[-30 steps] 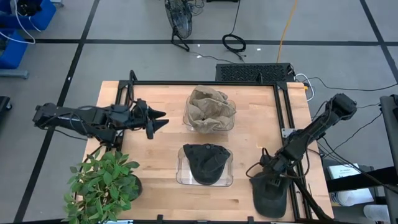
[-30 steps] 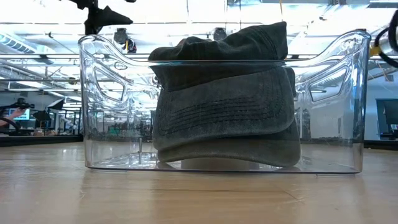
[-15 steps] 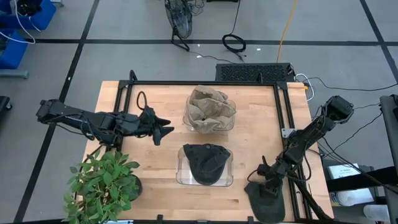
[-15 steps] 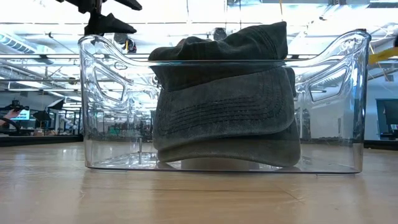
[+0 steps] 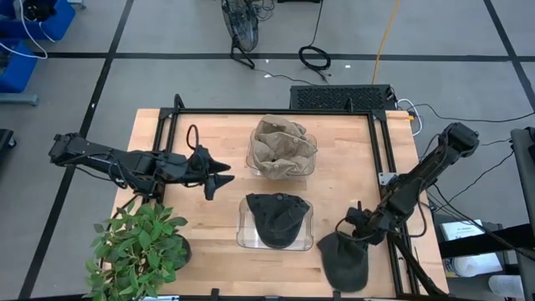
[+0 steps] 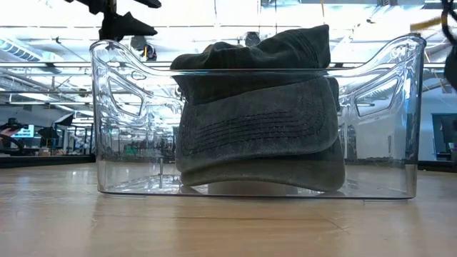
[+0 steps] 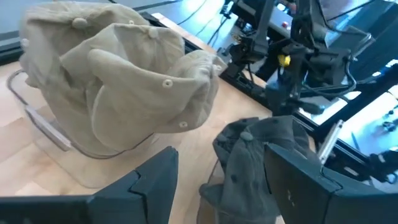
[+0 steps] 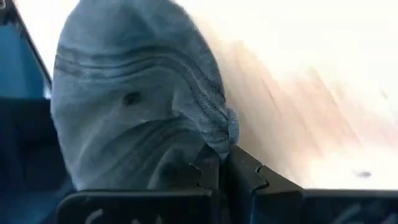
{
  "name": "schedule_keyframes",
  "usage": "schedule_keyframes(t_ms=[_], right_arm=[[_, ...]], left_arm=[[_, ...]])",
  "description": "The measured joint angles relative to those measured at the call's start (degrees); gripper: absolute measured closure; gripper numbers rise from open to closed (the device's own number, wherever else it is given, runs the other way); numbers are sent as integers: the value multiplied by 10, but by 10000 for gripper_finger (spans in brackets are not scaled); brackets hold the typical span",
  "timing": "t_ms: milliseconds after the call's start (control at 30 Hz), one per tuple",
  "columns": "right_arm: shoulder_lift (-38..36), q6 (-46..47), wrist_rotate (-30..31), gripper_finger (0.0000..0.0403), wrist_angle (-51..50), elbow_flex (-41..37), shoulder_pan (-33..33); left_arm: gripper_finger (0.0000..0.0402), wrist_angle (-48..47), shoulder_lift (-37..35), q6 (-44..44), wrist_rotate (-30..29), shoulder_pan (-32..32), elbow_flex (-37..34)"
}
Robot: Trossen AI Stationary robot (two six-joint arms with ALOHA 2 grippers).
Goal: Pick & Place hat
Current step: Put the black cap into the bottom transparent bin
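The right end effector (image 5: 358, 227) is pinched together on the fabric of a dark hat (image 5: 344, 261) at the front right corner of the counter (image 5: 209, 255), to the right of the clear bin (image 5: 242, 236) that already holds dark caps (image 5: 278, 219). In the right wrist view the fingers (image 8: 214, 174) meet on a bunched fold of the crown — a thin grip, so the lift should probably be slow and straight up until the brim clears the counter edge. The carry then goes toward the clear bin, high enough to pass its wall. The left end effector (image 5: 219, 176) hangs with its fingers apart left of the clear bin, near the second bin of tan hats (image 5: 282, 147) — out of the path. A potted plant (image 5: 138, 247) stands farther left.
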Motion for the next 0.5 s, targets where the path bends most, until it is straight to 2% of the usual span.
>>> schedule_keyframes(t_ms=[333,500], right_arm=[[-26,-6,7,402,-355,193,0],[-32,-2,34,402,-451,266,0]], left_arm=[[167,0,-7,40,29,0,0],[167,0,-7,46,29,0,0]])
